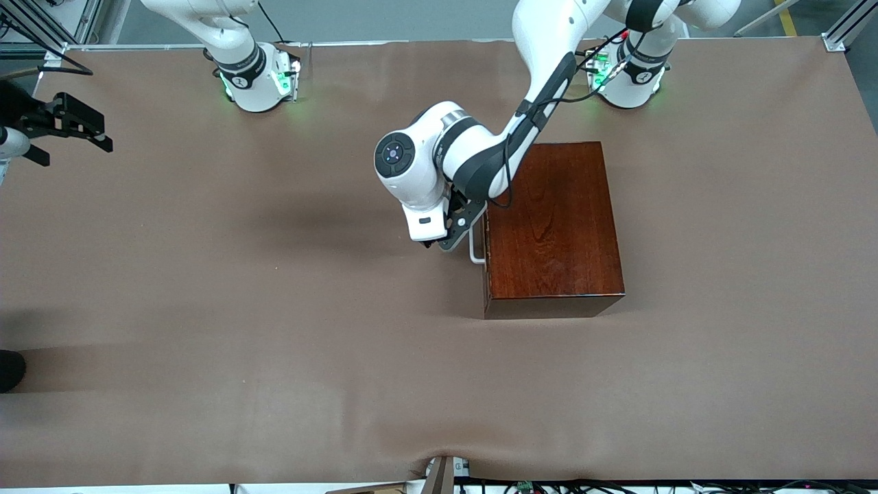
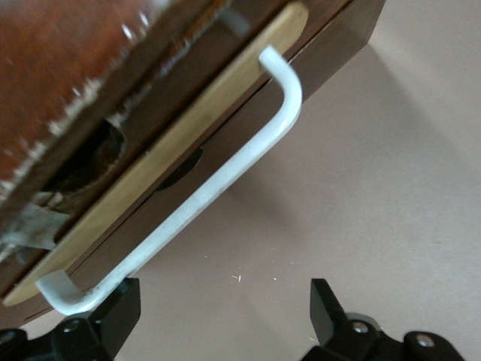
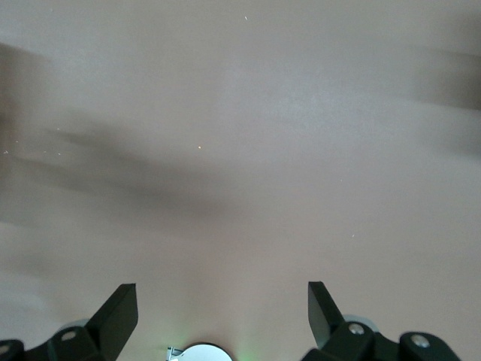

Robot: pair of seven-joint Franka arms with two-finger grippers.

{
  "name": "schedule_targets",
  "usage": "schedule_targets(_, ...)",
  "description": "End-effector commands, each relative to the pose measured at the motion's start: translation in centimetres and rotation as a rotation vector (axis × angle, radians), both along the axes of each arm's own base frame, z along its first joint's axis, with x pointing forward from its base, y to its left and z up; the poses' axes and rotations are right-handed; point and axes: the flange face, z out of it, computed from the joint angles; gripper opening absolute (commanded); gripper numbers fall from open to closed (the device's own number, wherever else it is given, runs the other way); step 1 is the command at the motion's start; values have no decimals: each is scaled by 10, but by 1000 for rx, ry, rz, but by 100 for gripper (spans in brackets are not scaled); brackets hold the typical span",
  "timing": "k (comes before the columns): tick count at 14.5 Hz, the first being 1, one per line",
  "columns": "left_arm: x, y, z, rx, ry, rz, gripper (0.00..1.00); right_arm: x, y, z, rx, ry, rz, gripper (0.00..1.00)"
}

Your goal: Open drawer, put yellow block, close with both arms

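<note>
The dark reddish-brown wooden box [image 1: 554,223] stands mid-table, nearer the left arm's end. Its drawer [image 2: 161,162] is pushed in; only the pale wood front edge shows. The white bar handle [image 1: 475,248] sticks out toward the right arm's end and also shows in the left wrist view [image 2: 225,169]. My left gripper [image 1: 447,240] is open in front of the drawer, right by the handle [image 2: 224,301]. One finger [image 2: 116,308] sits at the handle's end, and nothing is between the jaws. My right gripper [image 1: 72,127] is open and empty over the right arm's end of the table [image 3: 223,301]. The yellow block is out of view.
Brown cloth [image 1: 274,309] covers the whole table. The right arm's round base [image 3: 199,352] shows under its gripper. A dark object [image 1: 10,370] lies at the table's edge at the right arm's end.
</note>
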Motion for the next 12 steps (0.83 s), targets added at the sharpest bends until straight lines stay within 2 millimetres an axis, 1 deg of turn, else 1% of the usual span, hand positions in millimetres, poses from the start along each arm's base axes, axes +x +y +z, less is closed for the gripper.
schedule_targets(1, 20, 33, 82, -38, -36, -55, 100, -7, -1, 2, -7, -3, 5, 100)
schedule_targets(2, 20, 39, 109, -59, -40, -104, 100, -7, 0, 2, -8, -1, 5, 100)
schedule_targets(3, 25, 54, 134, -73, -38, -145, 100, -7, 0, 2, -8, -3, 5, 100)
schedule_targets(4, 31, 72, 160, -82, -31, -190, 100, -7, -1, 2, -8, -1, 4, 100)
schedule_targets(5, 36, 92, 183, -89, -17, -246, 100, -7, -1, 2, -8, -1, 4, 100)
schedule_targets(6, 42, 116, 202, -95, 13, -329, 100, -7, -2, 2, -7, -1, 4, 100)
schedule_targets(8, 52, 160, 233, -103, 60, -465, 100, -7, 0, 2, -8, 1, 6, 100)
schedule_targets(9, 57, 181, 246, -107, 65, -493, 100, -7, 0, 2, -8, 1, 6, 100)
schedule_targets(10, 64, 206, 263, -118, 61, -518, 100, -7, 0, 2, -8, -1, 7, 100)
schedule_targets(12, 70, 250, 284, -129, 86, -579, 100, -6, 0, 2, -6, -4, 6, 100)
